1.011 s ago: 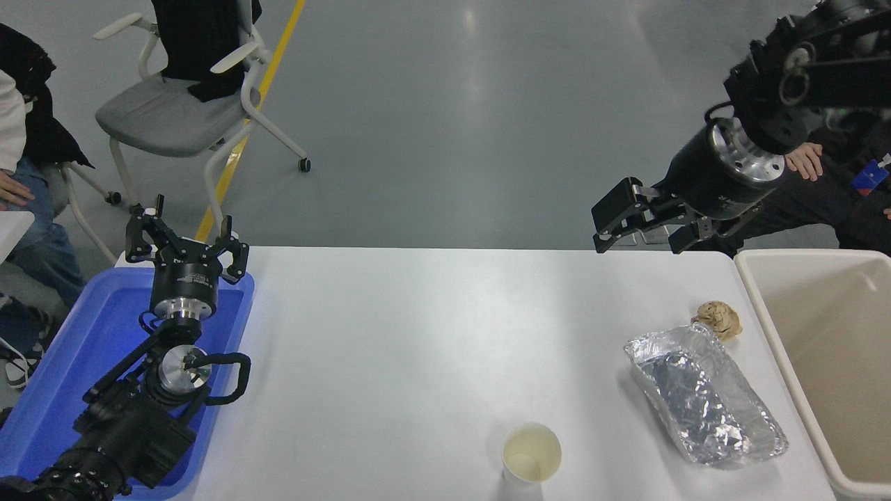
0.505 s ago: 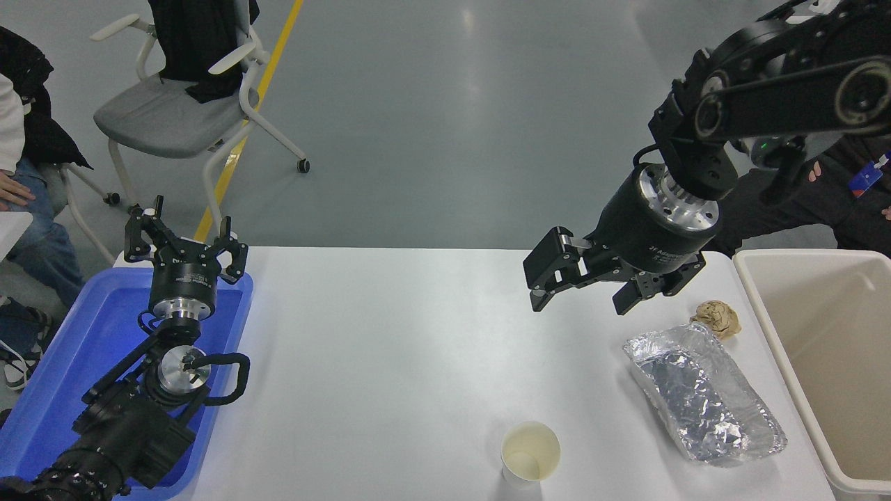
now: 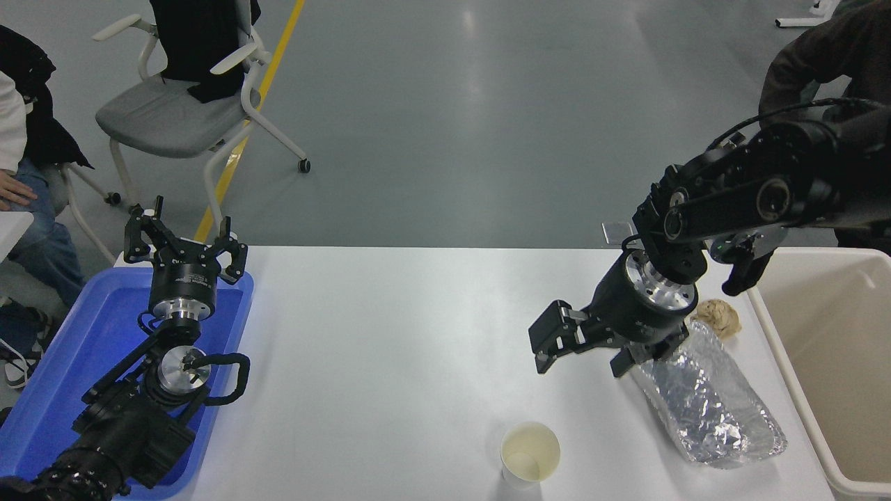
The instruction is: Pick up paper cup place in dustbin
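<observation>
The white paper cup (image 3: pixel 530 454) stands upright near the table's front edge, its cream inside showing. My right gripper (image 3: pixel 580 358) hangs open above the table, up and to the right of the cup, not touching it. Its arm reaches in from the right edge, over the top end of the foil bag. The beige dustbin (image 3: pixel 779 348) stands at the table's right end, and what shows of its inside is bare. My left gripper (image 3: pixel 184 240) is parked, open, over the blue tray at the lower left.
A silver foil bag (image 3: pixel 710 403) lies between cup and dustbin, a crumpled brown paper ball (image 3: pixel 718 316) behind it. A blue tray (image 3: pixel 49 390) sits at the left. A person sits at the far left, another sits at the top right. A grey chair (image 3: pixel 174 111) stands beyond the table.
My right arm has swung down and toward the camera, from above the table's far right edge to well above the table near the foil bag. The left arm has not moved.
</observation>
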You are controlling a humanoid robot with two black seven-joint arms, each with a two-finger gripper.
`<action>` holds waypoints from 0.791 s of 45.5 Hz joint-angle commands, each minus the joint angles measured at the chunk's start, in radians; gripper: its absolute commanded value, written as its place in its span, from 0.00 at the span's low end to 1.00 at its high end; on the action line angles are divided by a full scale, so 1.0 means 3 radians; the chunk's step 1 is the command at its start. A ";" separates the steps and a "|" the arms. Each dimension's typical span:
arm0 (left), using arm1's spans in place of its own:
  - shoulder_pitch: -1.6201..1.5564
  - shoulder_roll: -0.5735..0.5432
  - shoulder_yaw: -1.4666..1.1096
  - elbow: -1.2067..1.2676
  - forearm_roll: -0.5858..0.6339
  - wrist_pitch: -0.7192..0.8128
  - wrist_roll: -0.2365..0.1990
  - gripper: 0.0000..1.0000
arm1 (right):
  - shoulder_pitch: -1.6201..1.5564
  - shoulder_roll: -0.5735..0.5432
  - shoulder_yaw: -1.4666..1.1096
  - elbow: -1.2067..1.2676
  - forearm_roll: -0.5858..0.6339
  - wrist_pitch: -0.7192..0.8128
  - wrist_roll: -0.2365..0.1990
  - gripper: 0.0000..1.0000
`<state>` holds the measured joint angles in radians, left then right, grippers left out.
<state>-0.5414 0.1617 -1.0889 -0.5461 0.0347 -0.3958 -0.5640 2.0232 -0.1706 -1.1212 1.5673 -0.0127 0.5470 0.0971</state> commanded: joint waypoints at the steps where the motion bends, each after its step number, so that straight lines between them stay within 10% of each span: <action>1: 0.0000 -0.0002 -0.0001 0.0000 -0.0003 0.0000 0.0003 0.99 | -0.0536 -0.0408 0.0214 -0.0009 -0.0295 -0.0100 -0.0017 1.00; 36: 0.0000 -0.0002 -0.0001 0.0000 0.0002 0.0000 0.0004 0.99 | -0.1942 -0.0388 0.1109 -0.0735 -0.0847 -0.0407 -0.0017 1.00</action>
<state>-0.5415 0.1611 -1.0883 -0.5461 0.0347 -0.3958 -0.5633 1.5320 -0.2990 -0.8340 1.3958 -0.2164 0.4418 0.0907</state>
